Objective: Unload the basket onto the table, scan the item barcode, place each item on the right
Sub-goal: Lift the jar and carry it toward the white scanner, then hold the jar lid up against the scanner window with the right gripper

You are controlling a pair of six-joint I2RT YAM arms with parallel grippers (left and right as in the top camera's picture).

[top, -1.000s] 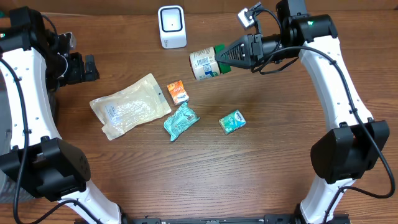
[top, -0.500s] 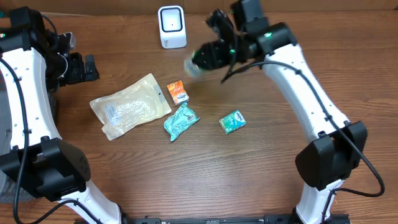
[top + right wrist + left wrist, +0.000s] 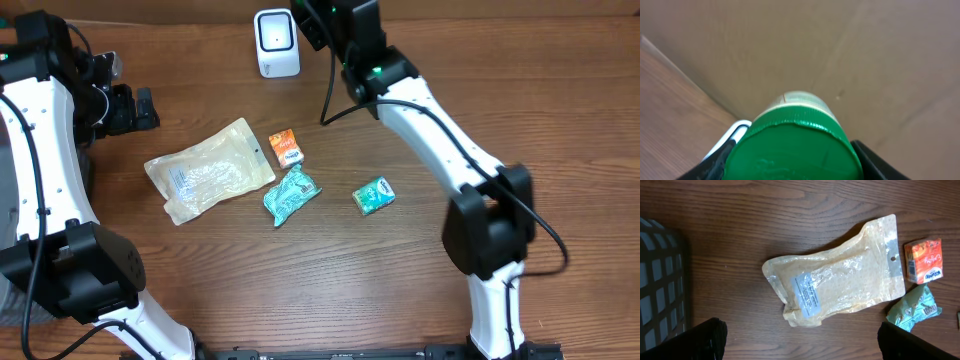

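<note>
A canister with a green lid [image 3: 795, 150] fills the bottom of the right wrist view. My right gripper [image 3: 795, 164] is shut on it, one dark finger on each side of the lid. In the overhead view that gripper [image 3: 312, 22] is at the table's back edge, just right of the white barcode scanner [image 3: 276, 42], and the wrist hides the canister there. The scanner's white rim [image 3: 732, 131] shows just left of the lid. My left gripper [image 3: 140, 108] stays at the far left, open and empty, with its fingertips [image 3: 705, 340] wide apart over bare wood.
On the table lie a clear yellowish pouch [image 3: 210, 170], an orange packet [image 3: 286, 147], a teal crumpled packet [image 3: 291, 194] and a small green box [image 3: 373, 195]. A black mesh basket [image 3: 660, 280] sits at the left edge. A brown wall rises behind the scanner.
The right arm has swung left and toward the back, carrying the canister from right of the scanner to close beside it. The left arm has not moved.
</note>
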